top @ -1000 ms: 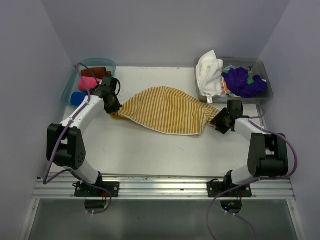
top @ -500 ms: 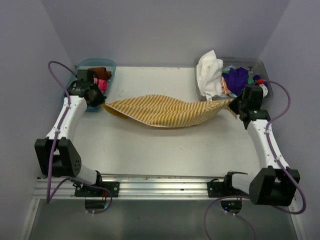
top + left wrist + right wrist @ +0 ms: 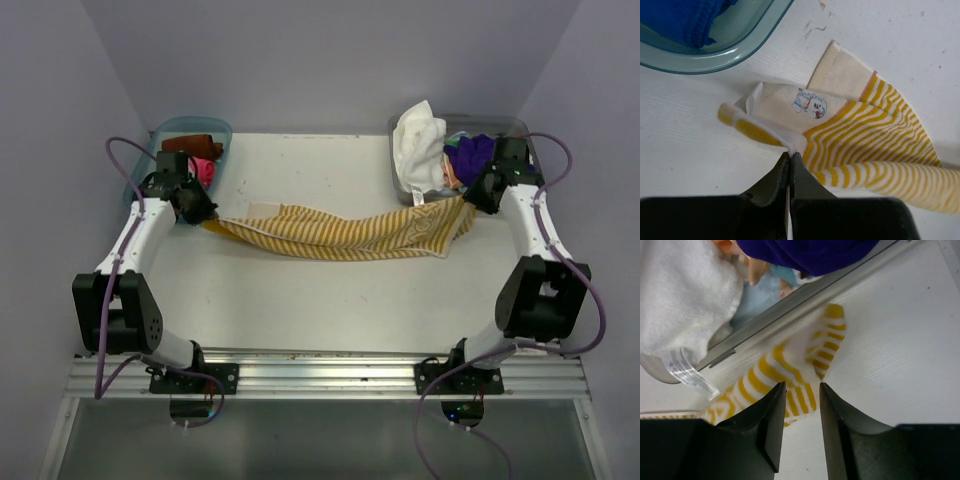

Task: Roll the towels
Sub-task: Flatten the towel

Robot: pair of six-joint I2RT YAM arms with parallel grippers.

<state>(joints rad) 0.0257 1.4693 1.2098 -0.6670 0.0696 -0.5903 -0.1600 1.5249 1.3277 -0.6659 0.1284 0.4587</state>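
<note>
The mustard-yellow towel with white stripes point(image 3: 340, 235) is stretched in a long narrow band across the table. My left gripper point(image 3: 203, 213) is shut on its left corner, and the left wrist view shows the fingers pinching the white hem point(image 3: 790, 154) of the towel point(image 3: 865, 130). My right gripper point(image 3: 475, 198) is at the towel's right end, beside the grey bin. In the right wrist view its jaws point(image 3: 802, 387) stand apart, with the towel's corner point(image 3: 790, 375) still falling just past them, not pinched.
A blue bin point(image 3: 140, 190) at the back left holds brown, pink and royal blue point(image 3: 685, 20) towels. A grey bin point(image 3: 530, 185) at the back right holds a white towel point(image 3: 418, 140) and a purple towel point(image 3: 478, 155). Side walls stand close.
The right arm moved right and toward the back, pulling the towel from a broad sheet into a narrow band over the table. The right jaws now stand apart at the corner.
</note>
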